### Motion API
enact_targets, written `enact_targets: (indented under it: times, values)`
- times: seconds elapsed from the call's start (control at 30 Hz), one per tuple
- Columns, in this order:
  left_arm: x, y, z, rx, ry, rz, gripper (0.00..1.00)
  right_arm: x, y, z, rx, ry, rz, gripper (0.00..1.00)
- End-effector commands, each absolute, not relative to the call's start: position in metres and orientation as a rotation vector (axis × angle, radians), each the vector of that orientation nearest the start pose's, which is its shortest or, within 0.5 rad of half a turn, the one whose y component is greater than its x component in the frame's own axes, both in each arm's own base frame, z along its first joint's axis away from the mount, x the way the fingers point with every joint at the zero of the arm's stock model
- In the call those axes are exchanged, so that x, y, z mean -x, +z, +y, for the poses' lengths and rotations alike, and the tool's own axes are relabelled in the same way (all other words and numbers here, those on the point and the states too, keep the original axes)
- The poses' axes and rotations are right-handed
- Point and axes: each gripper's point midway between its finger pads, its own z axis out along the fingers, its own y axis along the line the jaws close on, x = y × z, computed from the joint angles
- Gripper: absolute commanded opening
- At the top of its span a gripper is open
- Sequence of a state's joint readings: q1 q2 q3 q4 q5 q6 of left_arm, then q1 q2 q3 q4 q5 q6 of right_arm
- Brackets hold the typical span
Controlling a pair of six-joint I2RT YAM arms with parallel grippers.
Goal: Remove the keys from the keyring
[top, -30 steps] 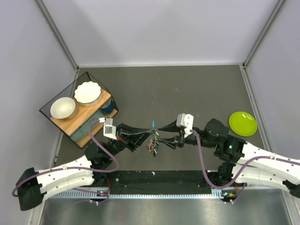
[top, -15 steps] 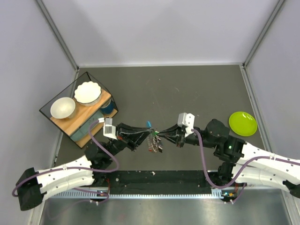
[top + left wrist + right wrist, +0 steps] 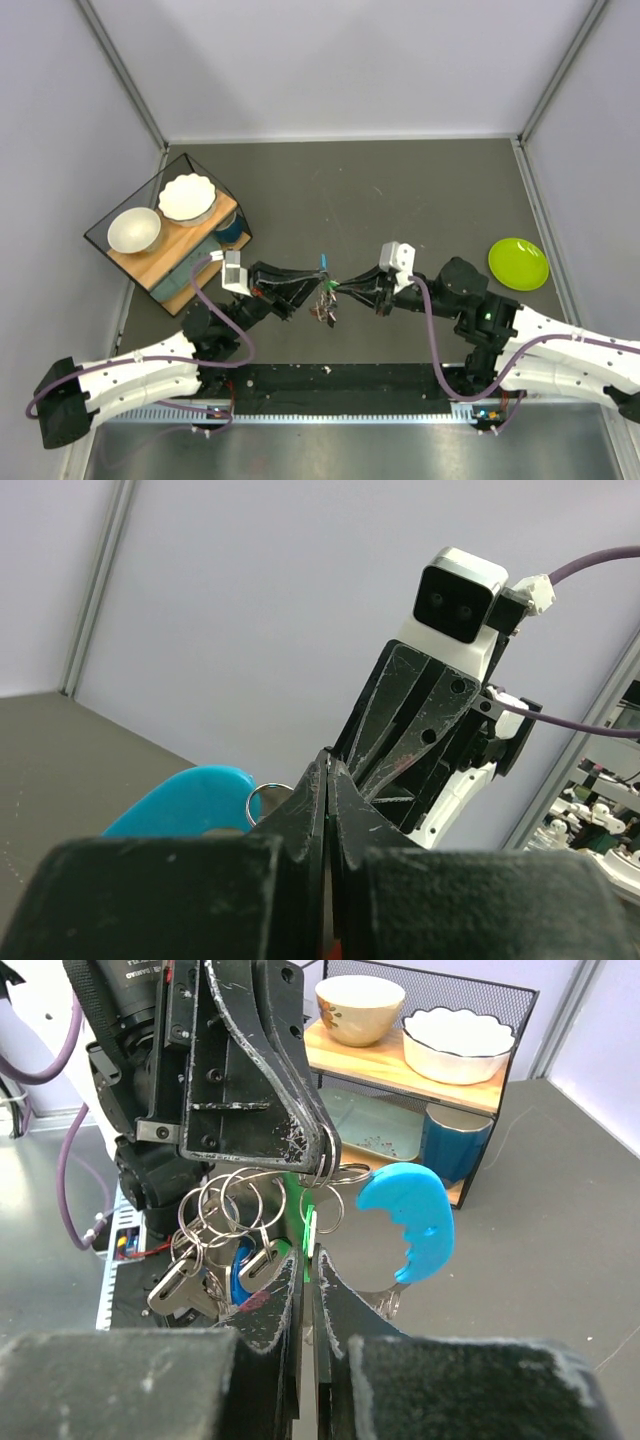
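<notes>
The keys (image 3: 325, 303) hang as a bunch between my two grippers above the dark table. In the right wrist view, several thin silver rings of the keyring (image 3: 235, 1195) link silver keys (image 3: 185, 1285), a blue-headed key (image 3: 240, 1260) and a cyan moon-shaped tag (image 3: 410, 1220). My left gripper (image 3: 318, 284) is shut on a ring at the top of the bunch (image 3: 322, 1155). My right gripper (image 3: 312, 1250) is shut on a thin green tag (image 3: 305, 1215). In the left wrist view, the cyan tag (image 3: 185, 800) and one ring (image 3: 265, 798) sit left of the shut left gripper (image 3: 327, 765).
A black wire rack (image 3: 170, 235) with two white bowls and a blue cup stands at the left; it also shows in the right wrist view (image 3: 430, 1020). A lime-green plate (image 3: 518, 263) lies at the right. Grey walls enclose the table.
My right gripper's fingers have drawn together at the bunch. The hanging keys have swung a little. The left gripper has hardly moved.
</notes>
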State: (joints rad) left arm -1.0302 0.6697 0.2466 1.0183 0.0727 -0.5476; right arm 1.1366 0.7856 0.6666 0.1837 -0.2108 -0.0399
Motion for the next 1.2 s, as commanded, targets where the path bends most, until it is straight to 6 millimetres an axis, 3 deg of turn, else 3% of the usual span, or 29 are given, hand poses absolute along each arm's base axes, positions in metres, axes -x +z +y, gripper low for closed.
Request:
enact_targets:
  times: [0.0, 0.3, 0.57, 0.83, 0.87, 0.97, 1.17]
  values:
    - [-0.116, 0.371, -0.245, -0.244, -1.496, 0.905, 0.0, -0.103, 0.3, 0.321, 1.025, 1.06, 1.235, 0.0]
    - [-0.124, 0.363, -0.249, -0.175, -1.536, 0.944, 0.0, -0.119, 0.301, 0.309, 0.914, 0.992, 1.308, 0.0]
    - [-0.135, 0.37, -0.24, -0.051, -1.56, 0.976, 0.0, -0.128, 0.277, 0.305, 0.949, 0.902, 1.352, 0.0]
    - [-0.139, 0.359, -0.244, -0.064, -1.524, 0.997, 0.0, -0.122, 0.288, 0.308, 0.944, 0.95, 1.332, 0.0]
    - [-0.138, 0.36, -0.243, -0.069, -1.525, 0.988, 0.0, -0.122, 0.29, 0.306, 0.939, 0.95, 1.329, 0.03]
    - [-0.129, 0.359, -0.244, -0.114, -1.548, 0.982, 0.0, -0.121, 0.305, 0.296, 0.913, 0.946, 1.312, 0.26]
    - [-0.102, 0.357, -0.25, -0.274, -1.609, 0.956, 0.0, -0.114, 0.327, 0.273, 0.837, 0.974, 1.286, 0.4]
